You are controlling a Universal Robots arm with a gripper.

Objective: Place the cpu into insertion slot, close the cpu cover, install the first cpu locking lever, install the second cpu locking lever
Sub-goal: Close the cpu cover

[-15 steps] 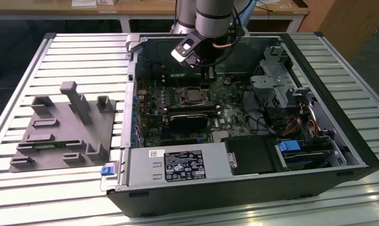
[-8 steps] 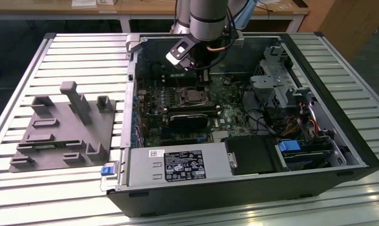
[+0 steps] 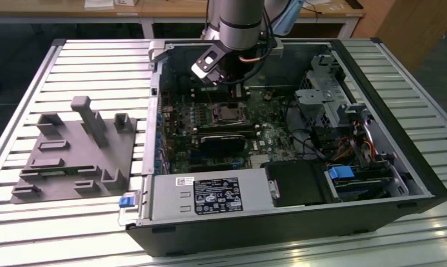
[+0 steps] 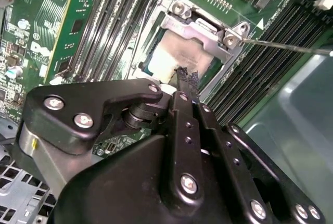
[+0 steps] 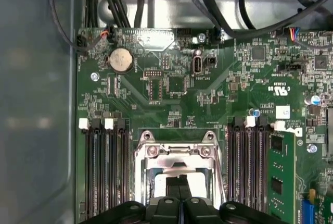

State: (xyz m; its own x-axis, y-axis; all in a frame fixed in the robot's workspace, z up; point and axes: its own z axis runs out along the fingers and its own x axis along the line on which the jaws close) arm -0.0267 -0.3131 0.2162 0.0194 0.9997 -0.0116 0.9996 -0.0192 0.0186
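Black end effector (image 4: 183,76) low over silver-rimmed square insertion slot (image 3: 227,113), fingers together, tips at pale silver-grey square cpu (image 4: 166,60); thin silver cover frame (image 4: 200,26) just past tips.

Cpu (image 4: 169,60): pale silver-grey square, lies flat in the slot (image 3: 227,113), seen thru the cover's window. Slot: square socket w/ silver rim, set in green board. Cover (image 4: 208,34): silver frame plate, lies over the cpu. Lever (image 4: 291,47): thin metal rod, juts out past the socket's corner.
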